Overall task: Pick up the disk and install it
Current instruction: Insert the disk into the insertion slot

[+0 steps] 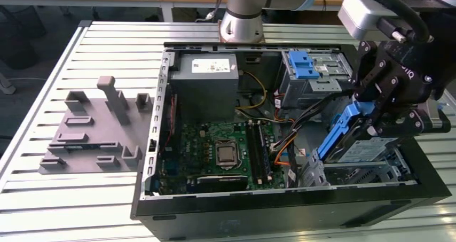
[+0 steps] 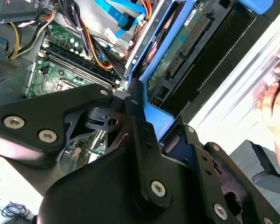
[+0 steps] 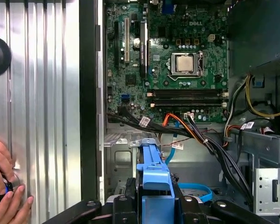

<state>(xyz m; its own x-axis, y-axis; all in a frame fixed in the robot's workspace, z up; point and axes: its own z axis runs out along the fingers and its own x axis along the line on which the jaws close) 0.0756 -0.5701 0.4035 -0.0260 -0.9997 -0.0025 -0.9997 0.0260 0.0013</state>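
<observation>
Hand (image 1: 370,120) is clamped on the disk (image 1: 364,149), gripping it by the blue rail (image 3: 155,179) (rail sits between the black fingers). Disk is tilted, low end at the drive cage (image 1: 360,173) of the open computer case (image 1: 285,212), to the exterior view's right of the motherboard (image 1: 221,156). Case sits on the slatted counter (image 1: 64,199).

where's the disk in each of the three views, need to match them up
Exterior view: the disk is tilted at the exterior view's right, clamped in the gripper.
Second wrist view: the disk shows its circuit-board side, just beyond the gripper.
First wrist view: the disk's blue rail is edge-on, held in the gripper.
Shared landmark: the green motherboard.
</observation>
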